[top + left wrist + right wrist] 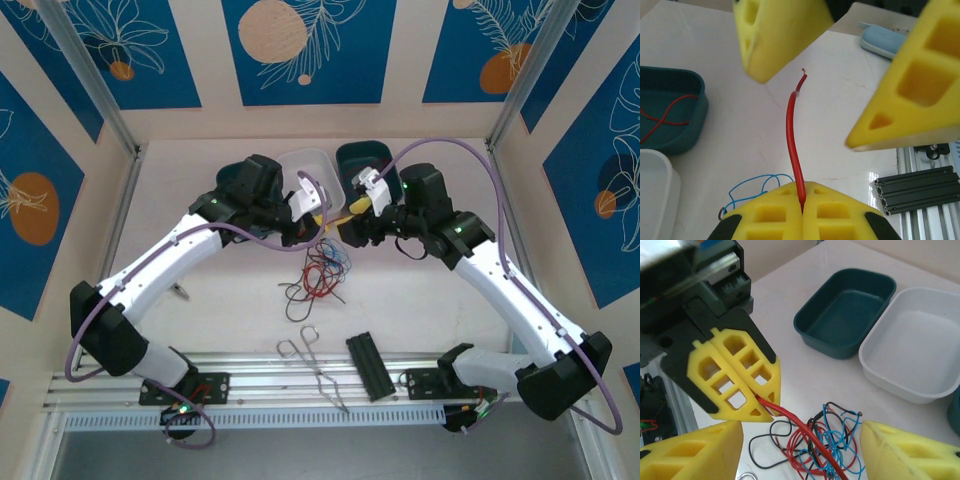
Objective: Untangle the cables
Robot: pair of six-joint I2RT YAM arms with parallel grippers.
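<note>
Pinches one red cable (791, 130) between the tightly closed yellow fingers of the left end effector (802, 192), with the strand's free tip sticking out past the pads toward the right end effector (802, 432). Holds the right end effector's jaws wide apart and gripping nothing, one foam finger on either side of the red strand. Hovers both above the middle of the white table (230, 310), just in front of a white tray (300, 170) and a teal tray (358, 162) set side by side at the far side. Has the rest of the cables (318, 272) lying as a loose tangle of red, blue and black loops on the table beneath the two end effectors. Shows a second red strand (667, 116) lying inside the teal tray in the left wrist view. Has metal tongs (318, 372) and a short black rail section (368, 365) near the front edge, apart from the tangle.
</note>
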